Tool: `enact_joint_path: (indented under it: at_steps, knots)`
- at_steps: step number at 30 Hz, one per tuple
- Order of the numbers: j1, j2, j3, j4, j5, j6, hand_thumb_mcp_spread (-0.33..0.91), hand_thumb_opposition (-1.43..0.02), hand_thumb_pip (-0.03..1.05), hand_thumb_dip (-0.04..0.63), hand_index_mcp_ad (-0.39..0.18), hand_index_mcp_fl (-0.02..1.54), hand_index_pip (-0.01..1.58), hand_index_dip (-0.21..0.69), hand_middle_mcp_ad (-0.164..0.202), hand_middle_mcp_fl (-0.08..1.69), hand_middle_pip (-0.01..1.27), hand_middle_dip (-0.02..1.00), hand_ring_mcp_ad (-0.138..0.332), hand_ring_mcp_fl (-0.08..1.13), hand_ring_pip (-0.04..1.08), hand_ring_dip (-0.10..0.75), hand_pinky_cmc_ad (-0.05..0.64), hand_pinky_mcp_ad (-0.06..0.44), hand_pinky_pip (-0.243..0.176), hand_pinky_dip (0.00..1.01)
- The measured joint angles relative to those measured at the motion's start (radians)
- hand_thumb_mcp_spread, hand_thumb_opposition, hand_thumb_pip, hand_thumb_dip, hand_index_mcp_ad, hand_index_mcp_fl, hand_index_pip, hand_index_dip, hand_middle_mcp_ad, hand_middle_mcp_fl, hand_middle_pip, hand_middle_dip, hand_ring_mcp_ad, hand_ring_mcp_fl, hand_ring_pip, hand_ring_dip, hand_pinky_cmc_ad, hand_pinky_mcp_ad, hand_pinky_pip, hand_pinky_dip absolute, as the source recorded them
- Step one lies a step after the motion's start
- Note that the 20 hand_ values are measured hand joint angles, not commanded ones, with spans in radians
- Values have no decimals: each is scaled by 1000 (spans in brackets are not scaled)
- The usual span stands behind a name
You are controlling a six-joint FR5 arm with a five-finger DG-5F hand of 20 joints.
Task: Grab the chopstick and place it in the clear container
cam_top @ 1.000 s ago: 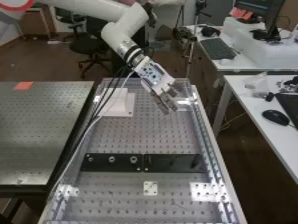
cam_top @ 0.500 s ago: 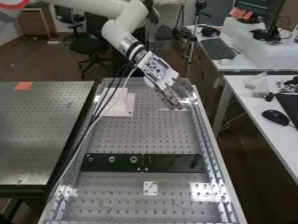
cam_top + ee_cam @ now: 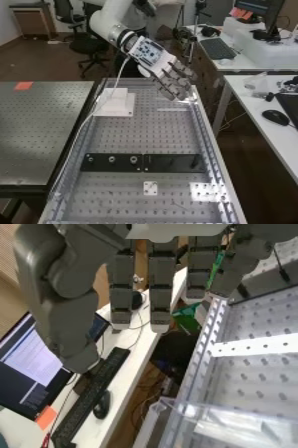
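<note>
Stretching down the high view, a perforated metal bench (image 3: 143,135) lies beneath a white robot arm (image 3: 110,24). The dark grey hand (image 3: 159,67) hangs above its far right part, fingers (image 3: 160,289) straight, apart and empty. A white stepped block (image 3: 114,103) stands far left. Near the hand, a thin white strip (image 3: 171,109) lies crosswise on the bench.

Room lies open between the obstructing white block (image 3: 116,103) and black bar (image 3: 159,164).

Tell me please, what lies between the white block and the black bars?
Between the white block and the black bars lies the bench's perforated metal surface, as the high view shows.
</note>
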Motion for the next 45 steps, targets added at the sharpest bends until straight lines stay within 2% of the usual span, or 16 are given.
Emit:
enact_joint_path:
  at_steps: [6,7,8,11,12,14,20,25,26,33,37,38,41,42,44,45]
  knots:
    - [-25,70,-70,105,-27,-143,408,-771,501,276,-152,527,51,429,63,440,101,574,164,99,84,372,337,180,-93,422]
    - [-34,87,-86,135,-49,-194,408,-771,492,278,-152,527,52,429,63,440,101,576,164,99,84,375,340,178,-93,422]
    - [-36,90,-89,140,-53,-202,408,-771,469,278,-152,527,51,429,63,438,101,576,164,99,84,374,337,182,-93,422]
    - [-71,132,-126,215,-135,-342,407,-771,461,271,-152,527,51,429,63,438,101,576,164,101,89,384,337,182,-93,422]
    - [-78,138,-131,227,-151,-362,407,-775,461,262,-152,527,51,429,63,438,99,571,164,101,89,380,337,180,-93,422]
    - [-115,164,-152,273,-228,-453,408,-757,461,260,-152,527,51,429,63,438,98,567,164,101,89,384,340,180,-91,426]
    - [-222,208,-180,366,-421,-637,407,-757,461,253,-152,527,51,429,63,442,101,564,166,98,91,380,340,183,-89,421]
    - [-287,226,-193,423,-547,-721,407,-757,461,244,-152,541,52,431,63,440,103,565,164,101,87,384,340,197,-89,417]
    - [-303,230,-197,440,-583,-744,407,-757,461,244,-154,569,52,433,63,442,103,564,164,80,106,384,340,215,-89,417]
    - [-376,244,-218,502,-759,-874,407,-757,483,243,-154,642,52,377,63,459,101,534,162,101,105,379,340,232,-89,403]
    - [-400,251,-232,521,-807,-998,405,-759,483,230,-152,639,52,342,63,494,105,536,159,99,99,374,342,232,-89,403]
    - [-401,252,-234,524,-810,-1014,396,-759,483,227,-152,634,52,332,61,494,103,518,159,101,108,374,340,232,-89,403]
    - [-416,267,-249,545,-830,-1135,377,-759,483,223,-152,541,51,325,63,489,101,506,155,117,101,361,342,232,-89,403]
    - [-418,270,-251,548,-835,-1151,377,-759,483,227,-152,525,51,325,63,476,101,504,155,117,101,361,342,232,-89,403]
    - [-427,286,-259,564,-856,-1227,380,-759,483,209,-152,511,51,314,63,473,101,490,155,117,99,360,342,232,-89,403]
    - [-428,290,-260,567,-859,-1242,363,-759,480,209,-154,485,52,312,63,480,101,487,155,117,99,360,342,232,-89,403]
